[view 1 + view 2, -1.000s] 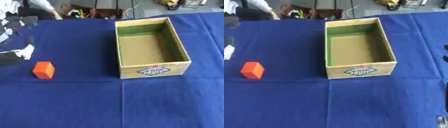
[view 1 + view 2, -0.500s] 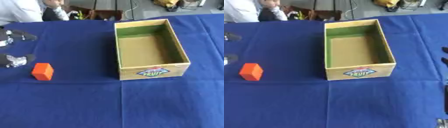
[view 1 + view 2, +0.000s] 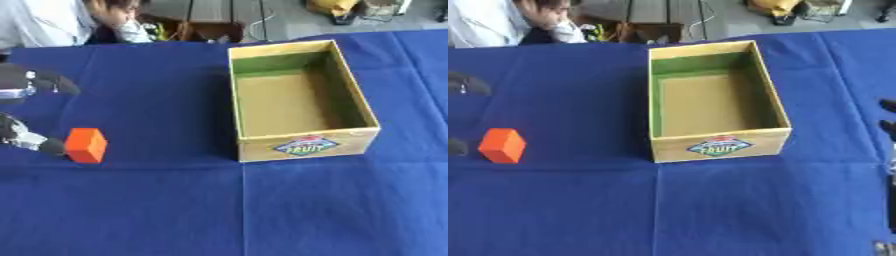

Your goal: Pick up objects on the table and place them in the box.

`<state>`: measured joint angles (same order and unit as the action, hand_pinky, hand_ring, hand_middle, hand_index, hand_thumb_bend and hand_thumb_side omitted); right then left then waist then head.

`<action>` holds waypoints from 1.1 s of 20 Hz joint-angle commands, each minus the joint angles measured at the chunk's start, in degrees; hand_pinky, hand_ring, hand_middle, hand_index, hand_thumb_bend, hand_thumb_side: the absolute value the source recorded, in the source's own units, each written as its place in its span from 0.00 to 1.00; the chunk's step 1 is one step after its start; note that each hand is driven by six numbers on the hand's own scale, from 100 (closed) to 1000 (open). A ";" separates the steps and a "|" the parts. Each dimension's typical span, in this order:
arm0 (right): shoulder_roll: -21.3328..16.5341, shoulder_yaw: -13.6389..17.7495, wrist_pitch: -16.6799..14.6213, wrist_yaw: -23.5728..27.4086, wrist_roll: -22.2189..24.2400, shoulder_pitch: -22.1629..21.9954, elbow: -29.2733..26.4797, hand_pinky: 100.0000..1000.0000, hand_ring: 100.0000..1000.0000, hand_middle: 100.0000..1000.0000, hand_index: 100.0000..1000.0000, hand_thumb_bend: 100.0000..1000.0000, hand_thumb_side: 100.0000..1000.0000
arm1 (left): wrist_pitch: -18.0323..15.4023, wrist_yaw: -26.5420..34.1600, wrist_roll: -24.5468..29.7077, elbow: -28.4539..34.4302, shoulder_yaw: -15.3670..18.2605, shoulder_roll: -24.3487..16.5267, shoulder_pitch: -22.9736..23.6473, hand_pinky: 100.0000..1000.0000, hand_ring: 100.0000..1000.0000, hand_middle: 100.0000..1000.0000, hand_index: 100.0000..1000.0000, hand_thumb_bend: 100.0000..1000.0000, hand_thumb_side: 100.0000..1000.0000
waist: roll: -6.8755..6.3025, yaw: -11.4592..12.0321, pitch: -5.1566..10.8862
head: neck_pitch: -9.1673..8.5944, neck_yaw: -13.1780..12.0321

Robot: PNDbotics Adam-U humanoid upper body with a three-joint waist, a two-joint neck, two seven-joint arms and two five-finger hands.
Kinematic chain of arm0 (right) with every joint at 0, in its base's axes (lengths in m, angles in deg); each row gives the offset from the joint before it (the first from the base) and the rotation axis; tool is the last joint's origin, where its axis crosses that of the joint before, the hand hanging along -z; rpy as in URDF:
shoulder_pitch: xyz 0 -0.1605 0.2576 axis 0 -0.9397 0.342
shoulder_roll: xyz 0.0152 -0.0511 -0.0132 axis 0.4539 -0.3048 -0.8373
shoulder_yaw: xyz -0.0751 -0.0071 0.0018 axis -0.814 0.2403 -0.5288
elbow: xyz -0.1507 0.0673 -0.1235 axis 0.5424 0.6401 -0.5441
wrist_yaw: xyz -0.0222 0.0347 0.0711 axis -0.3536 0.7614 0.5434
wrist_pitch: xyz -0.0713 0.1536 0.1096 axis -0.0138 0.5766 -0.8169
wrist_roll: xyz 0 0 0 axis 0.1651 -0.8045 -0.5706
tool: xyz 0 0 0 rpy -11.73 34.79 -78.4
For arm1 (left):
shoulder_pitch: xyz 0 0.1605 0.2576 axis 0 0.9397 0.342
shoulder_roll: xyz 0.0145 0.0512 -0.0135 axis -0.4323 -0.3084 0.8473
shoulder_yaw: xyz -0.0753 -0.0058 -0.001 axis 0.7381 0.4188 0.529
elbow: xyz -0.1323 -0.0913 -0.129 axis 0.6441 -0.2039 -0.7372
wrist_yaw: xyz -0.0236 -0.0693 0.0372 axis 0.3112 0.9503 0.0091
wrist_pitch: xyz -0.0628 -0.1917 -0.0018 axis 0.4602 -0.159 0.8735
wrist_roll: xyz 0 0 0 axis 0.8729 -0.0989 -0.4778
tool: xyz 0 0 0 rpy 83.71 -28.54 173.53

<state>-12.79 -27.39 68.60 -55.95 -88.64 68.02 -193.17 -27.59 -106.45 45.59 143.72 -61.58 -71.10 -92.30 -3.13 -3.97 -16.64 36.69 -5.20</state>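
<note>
Mostly cropped: left hand point(image 3: 26, 112) (edge only) by orange block point(image 3: 86, 145).

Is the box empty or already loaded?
Empty: the box shows only its bare brown floor; the orange block sits outside on the cloth.

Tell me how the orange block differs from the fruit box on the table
The orange block is a small, solid, plain piece; the fruit box is far larger, open-topped and empty, with a label on its front. The block lies at the table's left, next to the left hand; the box stands near the middle, with no hand by it. Both rest on the blue cloth.
</note>
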 commanded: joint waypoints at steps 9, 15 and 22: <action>-0.62 -0.53 0.19 -0.84 0.94 0.19 -0.84 0.81 0.94 0.75 0.95 0.00 1.00 | -4.38 -2.89 6.18 -6.17 -6.01 -1.93 -4.81 0.68 0.87 0.95 1.00 0.71 0.86 | -0.41 -0.61 0.55 | -0.64 -0.73; -0.36 -0.55 0.31 -1.11 1.08 0.30 -0.84 0.82 0.95 0.75 0.95 0.00 1.00 | -5.59 -2.88 6.18 -9.25 -8.07 -1.09 -5.46 0.68 0.86 0.92 1.00 0.71 0.90 | -0.53 -0.81 0.12 | -0.79 -0.99; -0.20 -0.56 0.33 -1.24 1.18 0.42 -0.84 0.82 0.95 0.74 0.95 0.00 1.00 | -6.45 -4.10 6.18 -12.51 -10.18 -0.36 -5.57 0.68 0.86 0.91 1.00 0.71 0.90 | -0.49 -1.12 -0.17 | -0.73 -1.13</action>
<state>-12.77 -27.99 69.07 -56.60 -87.63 68.04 -193.17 -27.57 -110.14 45.63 131.43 -71.75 -70.02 -97.09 -3.67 -5.13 -17.69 36.49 -6.17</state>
